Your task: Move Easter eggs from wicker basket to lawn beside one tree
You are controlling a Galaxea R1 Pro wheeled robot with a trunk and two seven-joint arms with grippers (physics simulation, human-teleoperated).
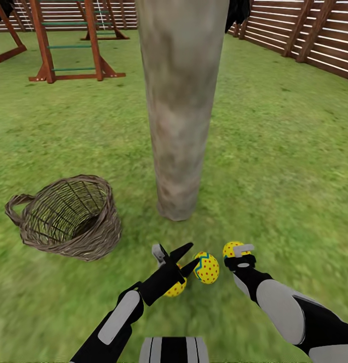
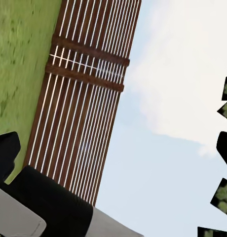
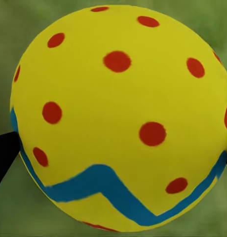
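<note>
Three yellow eggs with red dots and blue zigzag bands, lying on the lawn (image 1: pixel 275 151) just near of the tree (image 1: pixel 181 101). Middle egg (image 1: pixel 207 267) in plain sight on the grass. Left egg (image 1: pixel 176 288) partly hidden under the left gripper (image 1: pixel 186 258), whose dark fingers are spread apart above it, grasping nothing. Right egg (image 1: pixel 230 248) at the tip of the right gripper (image 1: pixel 243 250); in the right wrist view this egg (image 3: pixel 118 116) looms large, with a dark fingertip (image 3: pixel 5 155) at its edge, possibly touching, so hard to tell whether clenched on it or released. Thick grey-beige trunk rising upright from the grass, just beyond the eggs. Wicker basket (image 1: pixel 68 217) to the left of the trunk, tilted, no eggs seen inside. Farther off, a wooden play set (image 1: pixel 68 45) at far left and a slatted fence (image 1: pixel 305 35) at far right.
</note>
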